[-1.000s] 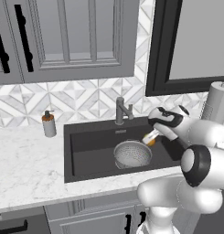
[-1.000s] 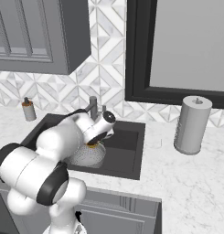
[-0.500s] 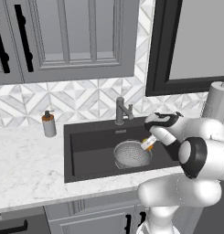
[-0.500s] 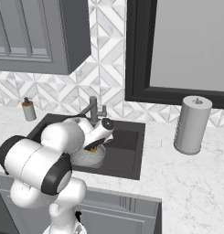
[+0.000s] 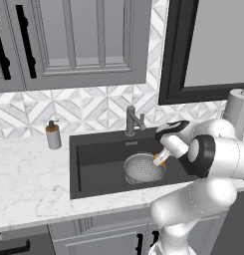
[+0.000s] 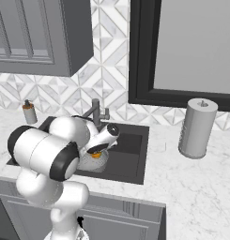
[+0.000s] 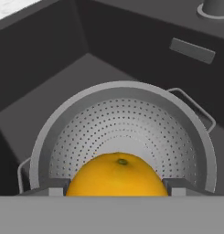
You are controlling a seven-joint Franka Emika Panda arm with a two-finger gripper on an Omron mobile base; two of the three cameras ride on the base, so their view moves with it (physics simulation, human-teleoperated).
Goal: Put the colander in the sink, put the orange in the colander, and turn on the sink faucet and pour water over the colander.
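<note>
Over colander (image 7: 122, 132): tool (image 7: 117, 186) lower than before; pinching orange (image 7: 117, 176).

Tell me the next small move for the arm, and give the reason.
Probably lower slightly and open the fingers: the orange sits gripped between them, right above the colander, which already rests in the sink.

soap pump bottle (image 5: 53, 135): on counter, by backsplash | paper towel roll (image 6: 197, 128): upright, apparently freestanding
</note>
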